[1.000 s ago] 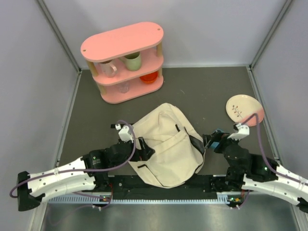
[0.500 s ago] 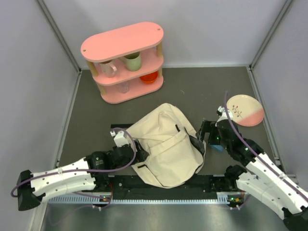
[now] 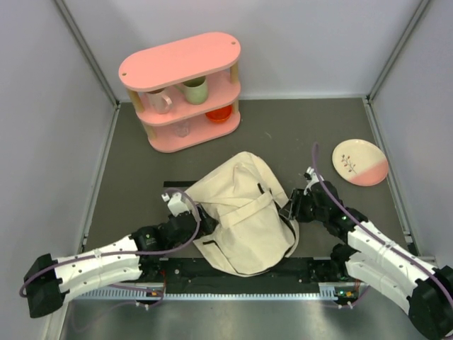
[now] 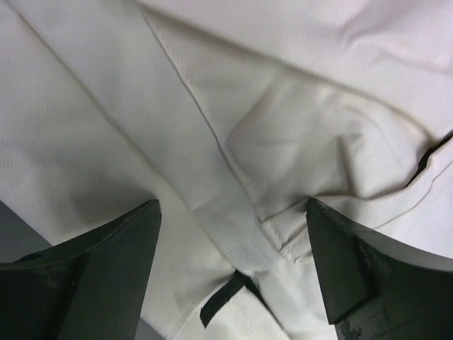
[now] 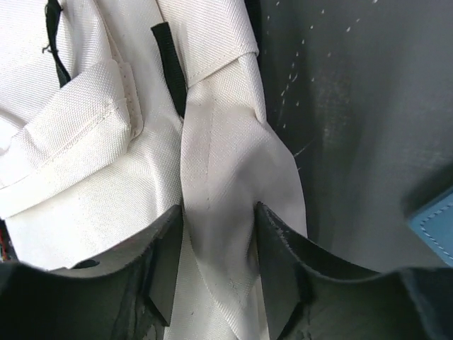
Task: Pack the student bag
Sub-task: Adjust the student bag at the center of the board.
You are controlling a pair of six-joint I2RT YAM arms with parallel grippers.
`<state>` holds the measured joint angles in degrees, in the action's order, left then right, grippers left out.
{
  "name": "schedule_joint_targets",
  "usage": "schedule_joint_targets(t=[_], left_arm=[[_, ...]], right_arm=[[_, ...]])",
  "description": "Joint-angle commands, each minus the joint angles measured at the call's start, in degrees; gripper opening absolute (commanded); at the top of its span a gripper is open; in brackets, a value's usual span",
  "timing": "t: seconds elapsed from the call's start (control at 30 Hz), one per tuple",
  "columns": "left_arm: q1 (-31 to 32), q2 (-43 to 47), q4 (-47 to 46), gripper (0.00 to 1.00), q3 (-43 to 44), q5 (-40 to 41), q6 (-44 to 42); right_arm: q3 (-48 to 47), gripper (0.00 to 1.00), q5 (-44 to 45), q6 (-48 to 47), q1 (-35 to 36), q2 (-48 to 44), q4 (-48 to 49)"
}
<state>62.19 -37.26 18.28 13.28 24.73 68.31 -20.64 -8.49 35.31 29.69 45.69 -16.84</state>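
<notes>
A cream strap of the student bag (image 3: 244, 216) is pinched between the jaws of the right gripper (image 5: 218, 212), which are drawn in about halfway, with both fingers pressed against the cloth. The jaws of the left gripper (image 4: 232, 205) are spread wide over the bag's left side, and nothing is held. The bag is laid flat on the dark table (image 3: 297, 134), between the two arms and just ahead of their bases. The step in hand is judged to be securing the bag for opening. Next, a firm grip by the left gripper is called for, then a pull apart without the strap slipping.
</notes>
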Motion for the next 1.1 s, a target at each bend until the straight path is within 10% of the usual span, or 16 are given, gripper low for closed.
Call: schedule_joint_targets(t=[0.0, 0.53, 0.87, 1.07], left_arm=[[-7.77, -1.93, -10.62, 0.84, 0.16, -1.70, -9.85], [-36.17, -29.09, -23.31, 0.92, 20.62, -27.77, -34.55], [-40.40, -32.19, -12.57, 0.98, 28.92, -34.05, -40.89], [-40.31, -18.31, -5.38, 0.98, 21.71, -29.83, -38.87]], right_arm=[[4.37, 0.41, -7.76, 5.81, -0.34, -2.44, 9.19], [12.65, 0.29, 14.37, 27.09, 25.58, -4.65, 25.79], [2.28, 0.78, 25.96, 17.17, 27.26, -12.80, 3.35], [-0.27, 0.86, 32.14, 12.94, 20.96, -21.17, -3.90]])
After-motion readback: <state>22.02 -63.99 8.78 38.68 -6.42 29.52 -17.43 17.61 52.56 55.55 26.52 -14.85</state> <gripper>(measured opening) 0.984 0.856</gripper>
